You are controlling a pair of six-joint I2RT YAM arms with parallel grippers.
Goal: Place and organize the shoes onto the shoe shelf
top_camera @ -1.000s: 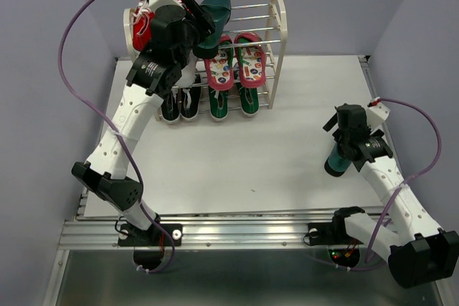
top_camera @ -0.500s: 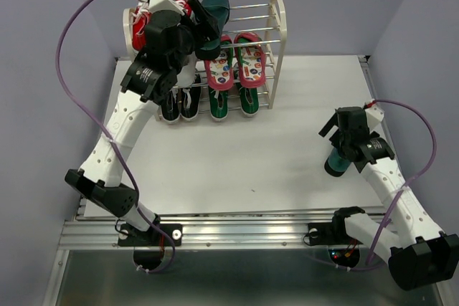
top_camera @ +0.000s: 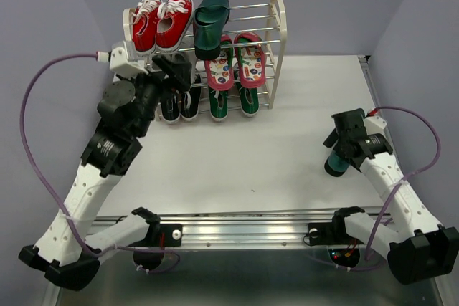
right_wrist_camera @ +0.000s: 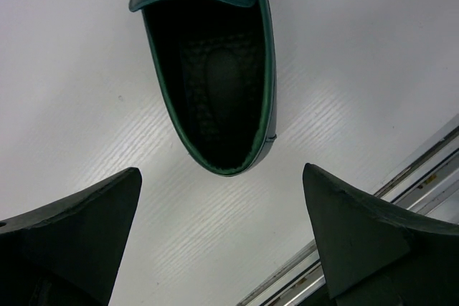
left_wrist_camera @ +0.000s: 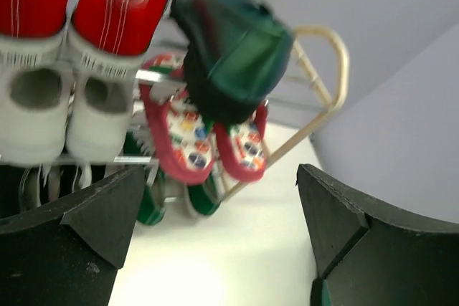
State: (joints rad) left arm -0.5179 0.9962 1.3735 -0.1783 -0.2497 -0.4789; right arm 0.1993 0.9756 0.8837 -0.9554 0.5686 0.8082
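- Green and shiny, one pointed heel [right_wrist_camera: 215, 69] lies on the white table [top_camera: 287, 148] on our right side, well apart from the shoe shelf [top_camera: 278, 26]. This one is not put away yet.
- Our right gripper [top_camera: 344, 134] hangs just over that heel. Its two fingers [right_wrist_camera: 64, 227] are spread wide, one on each side of the shoe, and they hold nothing.
- Our left gripper [left_wrist_camera: 221, 177] is near the front of the shelf. It is wide open too, with nothing in it.
- On the low rods we see the green canvas sneakers [top_camera: 234, 103], next to a black pair [top_camera: 179, 105].
- One step up, the red-strapped flip-flops [top_camera: 235, 60] lie side by side, with white sneakers [left_wrist_camera: 50, 105] to their left.
- On the top rods the other dark-green heel [top_camera: 211, 16] sits beside the red sneakers [top_camera: 161, 19].
- We think eleven of our twelve shoes are home. What is left is to pick up the heel on the table and set it on the top rods, just to the right of its twin.
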